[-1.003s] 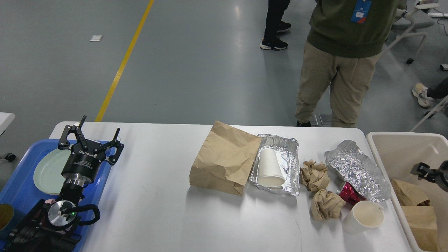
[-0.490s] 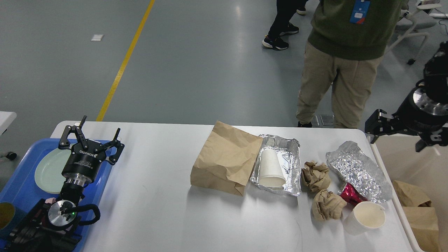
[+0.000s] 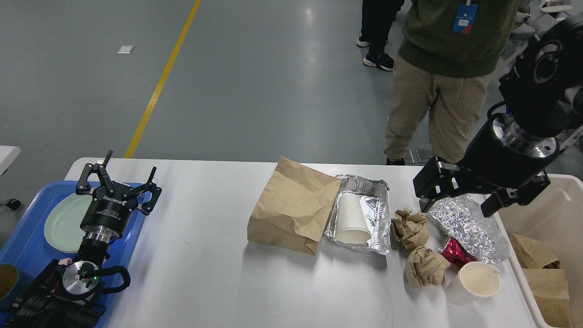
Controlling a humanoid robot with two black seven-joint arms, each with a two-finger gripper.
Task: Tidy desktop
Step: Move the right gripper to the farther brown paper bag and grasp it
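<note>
The white desktop [image 3: 205, 269] holds a brown paper bag [image 3: 294, 207], a foil tray [image 3: 380, 205] with a white cup [image 3: 351, 218] lying in it, two crumpled brown paper balls [image 3: 410, 227] [image 3: 424, 266], a crumpled foil sheet [image 3: 471, 230], a red wrapper [image 3: 455, 253] and a white paper cup [image 3: 476, 282] standing upright. My right gripper [image 3: 455, 207] is open and empty, pointing down high above the desktop. My left gripper [image 3: 124, 178] is open and empty over the right edge of the blue tray [image 3: 23, 255].
A pale green plate [image 3: 63, 223] lies in the blue tray. A beige bin [image 3: 562, 214] at the right edge holds brown paper bags [image 3: 544, 278]. A person [image 3: 442, 91] stands close behind the table's far edge.
My right arm rose out of the beige bin and swung left; its open gripper now hangs over the crumpled foil. The left arm has not moved.
</note>
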